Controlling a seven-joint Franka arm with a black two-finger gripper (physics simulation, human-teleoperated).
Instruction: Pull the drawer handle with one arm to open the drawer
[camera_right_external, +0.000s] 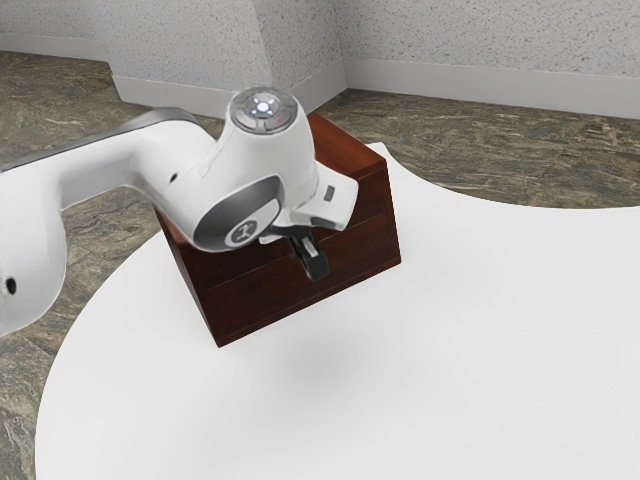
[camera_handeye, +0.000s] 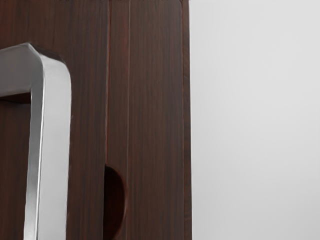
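One white arm (camera_right_external: 120, 180) comes in from the exterior view's left and bends down over a dark wooden cabinet (camera_right_external: 250, 290). The cabinet stands on a white tabletop (camera_right_external: 450, 350), nearer the exterior view's left than its right, with one corner turned toward the camera.

Obs. 1: the black jaws hang from the white hand (camera_right_external: 322, 205) right in front of the cabinet's front face, about halfway along it and just below the seam that runs across it. Whether they touch the wood cannot be made out.

Obs. 2: jaws' state is undetermined. Only a single dark shape shows below the hand, so I cannot tell whether they are open or closed.

Obs. 3: in the wrist view, a brushed-metal drawer handle (camera_handeye: 50, 150) stands off the drawer front (camera_handeye: 150, 100), with its rounded corner in sight and its bar running on out of frame. Just beside it, a dark curved notch (camera_handeye: 114, 200) is cut along a seam in the wood.

Obs. 4: in the exterior view, the front panels sit flush with the cabinet's face.

Surroundings: mottled stone floor (camera_right_external: 500, 130) and a pale speckled wall (camera_right_external: 450, 30) behind.
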